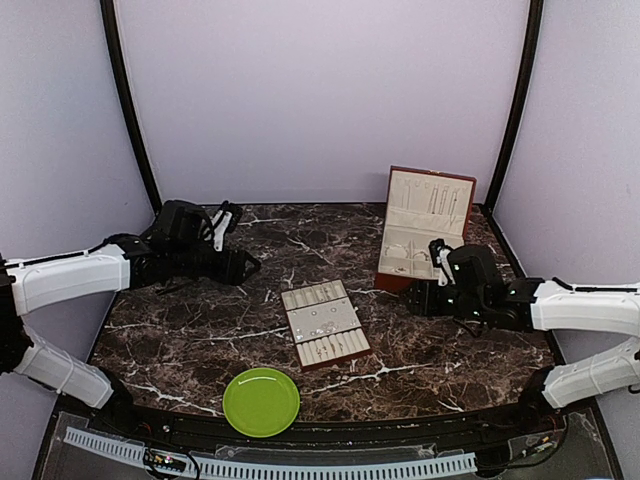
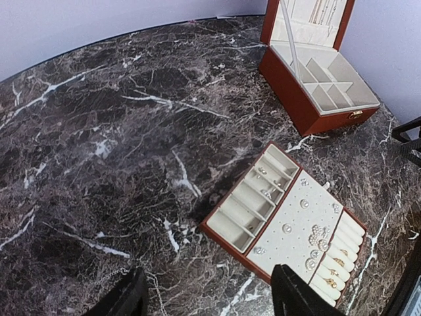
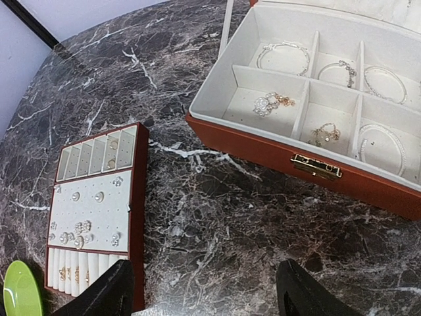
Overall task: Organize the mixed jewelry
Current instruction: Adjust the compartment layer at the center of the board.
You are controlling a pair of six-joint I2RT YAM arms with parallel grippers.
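Note:
The mixed jewelry shows as small silvery studs and pearls (image 2: 304,203) pinned on the cream-lined tray (image 1: 322,322), with rings in its small compartments (image 2: 266,193). Thin bracelets and chains (image 3: 283,58) lie in the compartments of the reddish-brown box (image 3: 276,155). A white vein runs through the marble beside my left gripper's finger. My left gripper (image 2: 207,299) hovers open over bare marble, left of the tray. My right gripper (image 3: 200,299) is open above the table between tray (image 3: 135,217) and box, holding nothing.
A green plate (image 1: 261,401) sits near the front edge, below the tray, with nothing visible on it. The box (image 1: 425,230) stands at the back right with its lid up. Purple walls close in the dark marble table (image 1: 200,330) on three sides.

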